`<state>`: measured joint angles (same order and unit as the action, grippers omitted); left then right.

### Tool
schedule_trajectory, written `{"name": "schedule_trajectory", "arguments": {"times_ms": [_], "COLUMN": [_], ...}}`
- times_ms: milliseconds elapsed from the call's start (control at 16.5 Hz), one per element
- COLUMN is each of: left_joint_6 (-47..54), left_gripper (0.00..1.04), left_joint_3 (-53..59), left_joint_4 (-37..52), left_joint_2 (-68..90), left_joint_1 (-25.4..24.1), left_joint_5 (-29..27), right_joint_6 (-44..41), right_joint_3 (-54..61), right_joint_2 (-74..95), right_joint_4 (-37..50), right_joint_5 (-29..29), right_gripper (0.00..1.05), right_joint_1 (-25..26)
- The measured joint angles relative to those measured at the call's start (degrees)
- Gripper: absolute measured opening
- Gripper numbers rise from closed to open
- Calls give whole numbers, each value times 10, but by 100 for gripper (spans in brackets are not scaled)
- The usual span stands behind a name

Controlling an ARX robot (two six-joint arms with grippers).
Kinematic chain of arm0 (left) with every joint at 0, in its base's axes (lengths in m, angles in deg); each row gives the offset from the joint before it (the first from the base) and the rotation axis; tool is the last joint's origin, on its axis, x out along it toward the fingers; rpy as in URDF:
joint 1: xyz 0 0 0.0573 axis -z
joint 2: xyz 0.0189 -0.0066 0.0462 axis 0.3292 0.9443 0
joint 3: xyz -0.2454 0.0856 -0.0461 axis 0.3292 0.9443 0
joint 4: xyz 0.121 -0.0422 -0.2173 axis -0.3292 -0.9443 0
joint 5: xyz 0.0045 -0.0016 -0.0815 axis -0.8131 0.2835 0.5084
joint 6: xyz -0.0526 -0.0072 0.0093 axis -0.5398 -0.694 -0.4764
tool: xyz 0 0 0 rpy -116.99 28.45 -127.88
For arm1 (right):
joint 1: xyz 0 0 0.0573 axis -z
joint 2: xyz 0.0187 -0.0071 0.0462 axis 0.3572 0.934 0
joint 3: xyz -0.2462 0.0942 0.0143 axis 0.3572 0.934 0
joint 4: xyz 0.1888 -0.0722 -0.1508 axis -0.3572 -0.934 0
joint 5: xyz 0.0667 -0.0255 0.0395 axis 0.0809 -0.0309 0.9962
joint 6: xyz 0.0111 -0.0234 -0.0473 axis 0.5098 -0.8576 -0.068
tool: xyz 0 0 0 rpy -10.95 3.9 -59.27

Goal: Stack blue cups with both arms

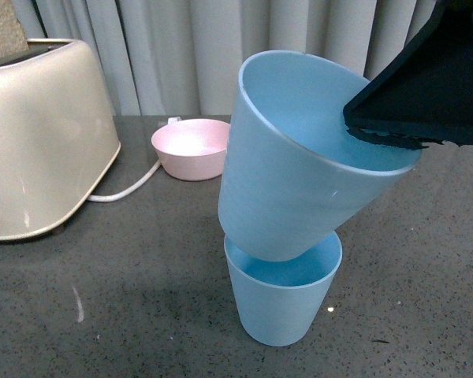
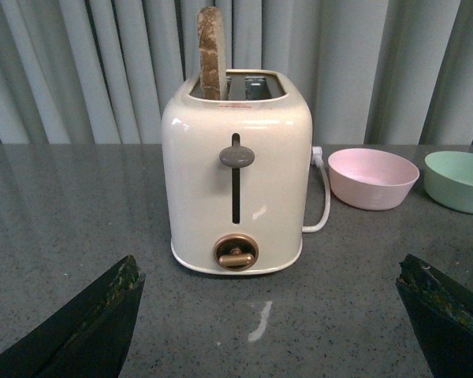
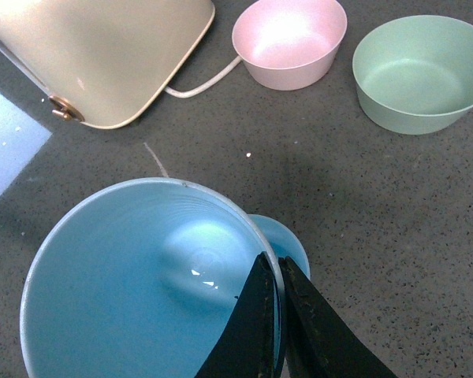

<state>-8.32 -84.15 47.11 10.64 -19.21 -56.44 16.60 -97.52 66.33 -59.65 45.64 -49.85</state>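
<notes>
Blue cup (image 1: 299, 157), tilted and pinched at its rim by the right gripper (image 3: 277, 276), dips its base into the second cup (image 1: 282, 307) right of the pink bowl (image 1: 191, 148) — likely angled to find the mouth (the left gripper (image 2: 268, 272) gapes empty before the toaster (image 2: 236, 181)).

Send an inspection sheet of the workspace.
Surface: dark speckled counter, one pale streak.
Job's things: upper blue cup tilted, base at the mouth of the upright lower blue cup, not seated.
Clutter: toaster holding a bread slice, pink bowl, green bowl.
Grippers: right gripper, jaws shut on the upper cup's rim; left gripper, jaws open, empty.
Cables: white cord from the toaster, near the pink bowl.
Surroundings: grey curtain behind.
</notes>
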Motion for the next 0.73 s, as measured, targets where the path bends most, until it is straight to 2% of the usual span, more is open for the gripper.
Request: {"name": "schedule_trajectory", "arguments": {"times_ms": [544,726], "left_joint_6": [0,0], "left_gripper": [98,98], "left_joint_3": [0,0], "left_joint_4": [0,0], "left_joint_2": [0,0], "left_joint_1": [0,0], "left_joint_5": [0,0], "right_joint_6": [-9,-9], "right_joint_3": [9,9], "right_joint_2": [50,49], "right_joint_4": [13,3], "right_joint_5": [-21,-14], "right_gripper": [4,40], "right_joint_1": [8,8]}}
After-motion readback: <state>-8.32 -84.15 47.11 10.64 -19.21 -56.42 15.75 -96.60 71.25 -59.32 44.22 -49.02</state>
